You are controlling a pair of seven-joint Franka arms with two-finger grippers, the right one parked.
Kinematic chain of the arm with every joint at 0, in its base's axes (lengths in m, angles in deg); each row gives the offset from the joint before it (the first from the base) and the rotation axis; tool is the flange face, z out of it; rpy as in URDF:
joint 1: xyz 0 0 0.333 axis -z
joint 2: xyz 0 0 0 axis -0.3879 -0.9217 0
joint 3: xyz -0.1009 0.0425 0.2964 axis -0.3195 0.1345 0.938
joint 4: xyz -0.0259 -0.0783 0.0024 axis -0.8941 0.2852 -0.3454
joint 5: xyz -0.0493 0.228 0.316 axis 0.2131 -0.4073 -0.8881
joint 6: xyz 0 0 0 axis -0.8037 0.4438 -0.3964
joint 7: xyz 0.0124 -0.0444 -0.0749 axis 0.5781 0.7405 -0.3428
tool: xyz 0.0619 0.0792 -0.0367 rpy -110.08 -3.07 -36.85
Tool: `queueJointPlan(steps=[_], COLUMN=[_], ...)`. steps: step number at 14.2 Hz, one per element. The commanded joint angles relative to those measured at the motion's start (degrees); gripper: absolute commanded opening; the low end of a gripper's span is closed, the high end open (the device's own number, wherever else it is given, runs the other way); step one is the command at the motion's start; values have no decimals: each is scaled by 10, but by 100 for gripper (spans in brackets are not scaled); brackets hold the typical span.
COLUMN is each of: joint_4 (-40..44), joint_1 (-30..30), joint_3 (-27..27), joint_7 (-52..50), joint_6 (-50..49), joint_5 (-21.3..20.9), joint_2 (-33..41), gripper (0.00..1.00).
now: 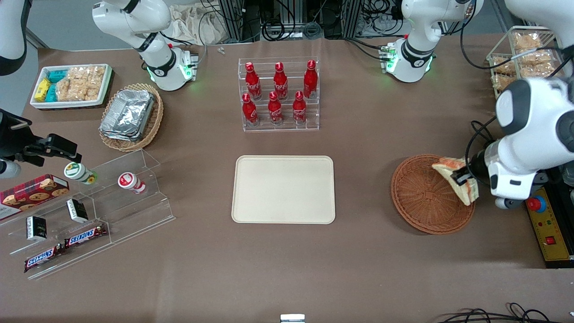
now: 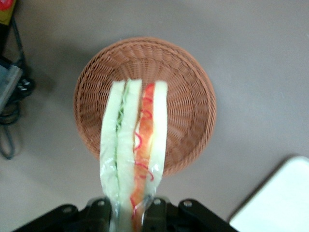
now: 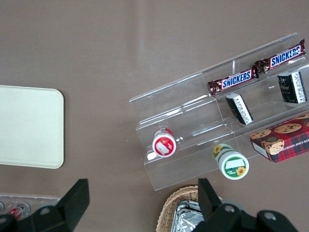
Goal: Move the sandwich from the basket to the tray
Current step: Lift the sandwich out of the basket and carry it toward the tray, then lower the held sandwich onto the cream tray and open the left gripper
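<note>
Over the basket (image 1: 426, 197), at about its 3 o'clock rim in the front view, the sandwich (image 1: 457, 179) hangs in the air, pinched by the gripper (image 1: 462, 177), whose fingers are closed onto the bread at one end of the wedge. Biggest worry imo: it's soft white bread with loose red, orange and green layers, held only at one end, so it could sag, splay or slide out on the carry. Squeezing harder would likely just crush it. That basket is round, shallow, reddish-brown wicker, looks empty now. From it, the tray (image 1: 283, 189) sits well apart at 9 o'clock, flat cream plastic-looking, low rim, rounded corners, on a brown matte table (image 1: 358, 269)
</note>
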Motion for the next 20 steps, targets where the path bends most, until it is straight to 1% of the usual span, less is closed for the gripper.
queueJointPlan(steps=[1,2,4,6,7,8,11,13,15,17,18,19,20], joint_4=[126,140,140,130,122,111,58,51,58,60,61,64,68], joint_1=[19,20,21,24,24,31,73,98,107,121,129,131,133], joint_3=[-40,-66,-134,-188,-198,-203,-208,-208,-208,-208,-206,-206,-206], joint_7=[18,20,7,0,-8,-16,-13,-25,-40,-43,-56,-75,-99], joint_6=[-133,-164,-168,-142,-120,-97,2,45,75,137,152,164,181], joint_5=[-16,-13,-12,-6,10,23,19,18,12,6,-10,-40,-62], joint_2=[-14,-12,-8,-9,-12,-18,-39,-83,-136,-190,-216,-238,-257], gripper=[0,0,0,0,0,0,0,0,0,0,0,0,0])
